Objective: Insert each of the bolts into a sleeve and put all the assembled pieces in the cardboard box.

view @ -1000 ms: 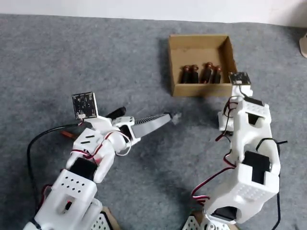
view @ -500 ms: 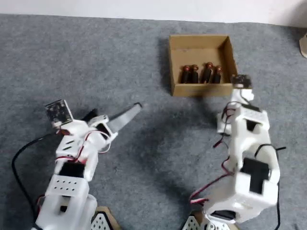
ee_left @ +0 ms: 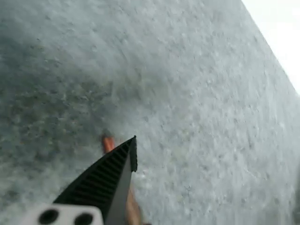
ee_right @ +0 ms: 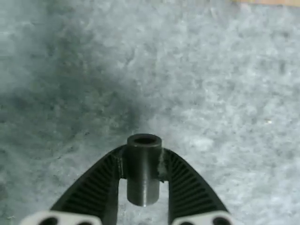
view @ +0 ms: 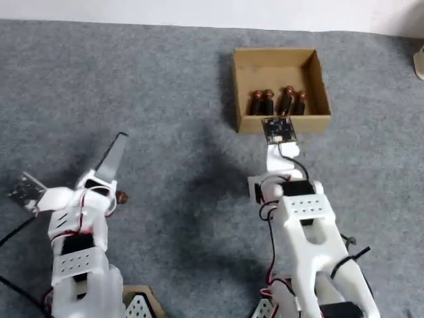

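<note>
Four assembled pieces point(view: 269, 103) lie in the cardboard box point(view: 240, 86), upper right, on grey carpet point(view: 165, 79). The right gripper point(ee_right: 143, 157) clamps one black sleeve point(ee_right: 143, 183). The left gripper point(ee_left: 132, 143), open and empty, is beside what is probably one orange bolt point(ee_left: 108, 143).

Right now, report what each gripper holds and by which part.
The right gripper holds a black sleeve, pinched across its sides about midway, open end outward. The left gripper holds nothing.

Black sleeve point(ee_right: 144, 168); bolt point(ee_left: 108, 143) seemingly orange
</note>
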